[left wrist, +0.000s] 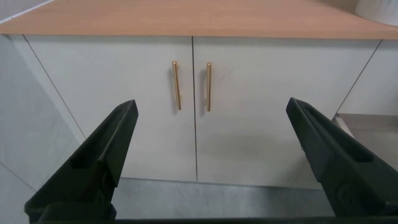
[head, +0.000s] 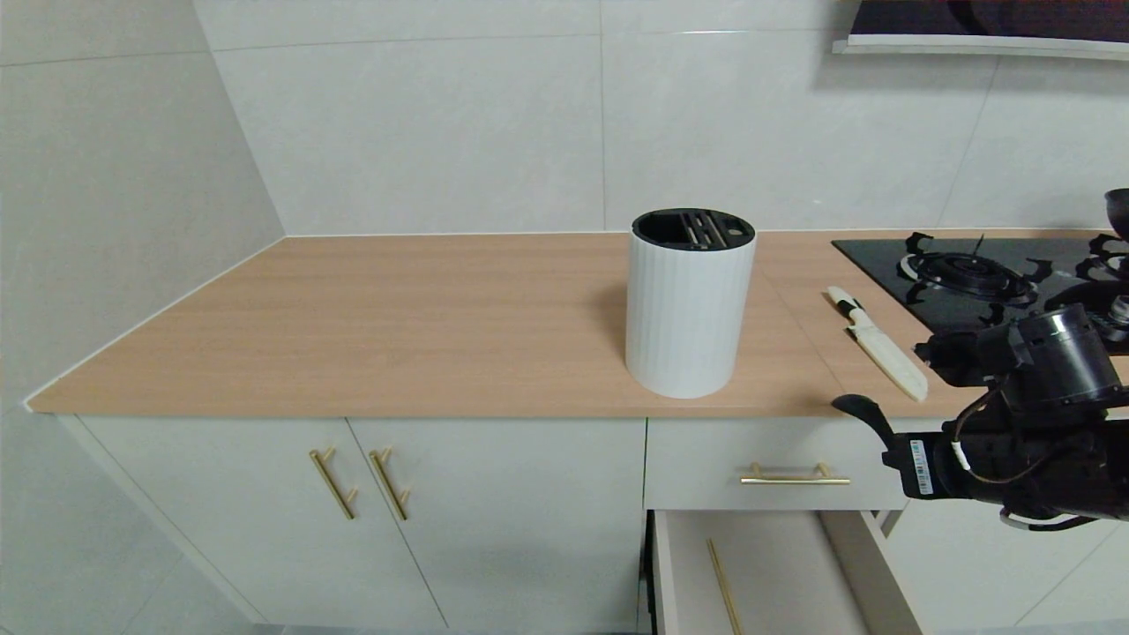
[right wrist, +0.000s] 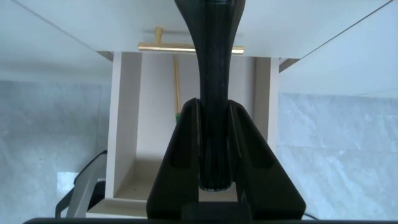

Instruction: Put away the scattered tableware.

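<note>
Grips a black slim-handled utensil between the closed fingers of the right gripper, its curved end poking out just below the counter edge. Hangs by the pulled-out pale drawer, at 5 o'clock from the white ribbed cylindrical holder. Inside that drawer, a thin gold stick. On the light wooden countertop, a white-bladed knife with a white handle, lying flat at 3 o'clock of the holder, well apart from it. Beyond, at 2 o'clock, a black gas hob. Left gripper spread wide and holding nothing, facing white cabinet doors with gold bar handles.
</note>
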`<state>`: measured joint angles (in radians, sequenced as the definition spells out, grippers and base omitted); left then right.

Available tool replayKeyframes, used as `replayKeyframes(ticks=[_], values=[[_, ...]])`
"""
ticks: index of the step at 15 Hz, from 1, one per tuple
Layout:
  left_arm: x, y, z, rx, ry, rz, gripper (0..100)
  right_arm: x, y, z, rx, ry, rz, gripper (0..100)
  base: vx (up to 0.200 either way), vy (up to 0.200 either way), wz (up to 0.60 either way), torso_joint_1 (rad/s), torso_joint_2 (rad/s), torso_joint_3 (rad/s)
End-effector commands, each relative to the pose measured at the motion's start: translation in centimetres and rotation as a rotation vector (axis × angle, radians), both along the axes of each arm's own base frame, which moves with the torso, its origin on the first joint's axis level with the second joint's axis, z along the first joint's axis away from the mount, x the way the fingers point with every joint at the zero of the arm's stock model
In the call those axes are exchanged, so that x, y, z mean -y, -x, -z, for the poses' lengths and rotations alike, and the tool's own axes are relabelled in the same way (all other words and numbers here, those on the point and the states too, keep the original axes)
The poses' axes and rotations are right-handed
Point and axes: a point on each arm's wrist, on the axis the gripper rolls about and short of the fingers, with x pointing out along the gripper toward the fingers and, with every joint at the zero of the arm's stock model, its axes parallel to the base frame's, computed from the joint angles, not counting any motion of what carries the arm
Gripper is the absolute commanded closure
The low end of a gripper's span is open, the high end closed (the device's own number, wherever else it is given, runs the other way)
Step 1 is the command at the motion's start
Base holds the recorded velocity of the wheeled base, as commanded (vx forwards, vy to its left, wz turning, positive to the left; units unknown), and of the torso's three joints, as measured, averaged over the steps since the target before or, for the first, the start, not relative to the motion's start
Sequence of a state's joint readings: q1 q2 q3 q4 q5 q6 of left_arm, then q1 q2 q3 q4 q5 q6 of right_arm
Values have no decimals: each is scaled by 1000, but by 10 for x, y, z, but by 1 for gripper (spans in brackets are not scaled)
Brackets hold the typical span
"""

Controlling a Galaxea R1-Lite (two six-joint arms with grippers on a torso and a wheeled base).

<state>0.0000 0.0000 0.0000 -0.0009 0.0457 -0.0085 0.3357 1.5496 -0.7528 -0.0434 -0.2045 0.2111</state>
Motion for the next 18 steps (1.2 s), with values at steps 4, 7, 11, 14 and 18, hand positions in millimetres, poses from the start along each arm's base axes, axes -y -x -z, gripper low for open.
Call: replayKeyframes(ticks=[4,7,11,14,18], values=[[0,0,0,1,1,0,0,-7,14,-4,12,-9,-68,100,0,0,0,0,0,0],[0,0,0,1,1,0,0,-12,21,1,-8,-14,-115,100,0,0,0,0,0,0],[0,0,0,1,1,-2,0,-14,24,6,-25,9,-142,100,0,0,0,-63,139,89],[0,0,0,1,1,0,0,-14,24,6,-25,10,-143,100,0,0,0,-188,460,258],[0,0,0,1,1,0,0,-14,23,7,-28,15,-142,100,0,0,0,-193,487,284]])
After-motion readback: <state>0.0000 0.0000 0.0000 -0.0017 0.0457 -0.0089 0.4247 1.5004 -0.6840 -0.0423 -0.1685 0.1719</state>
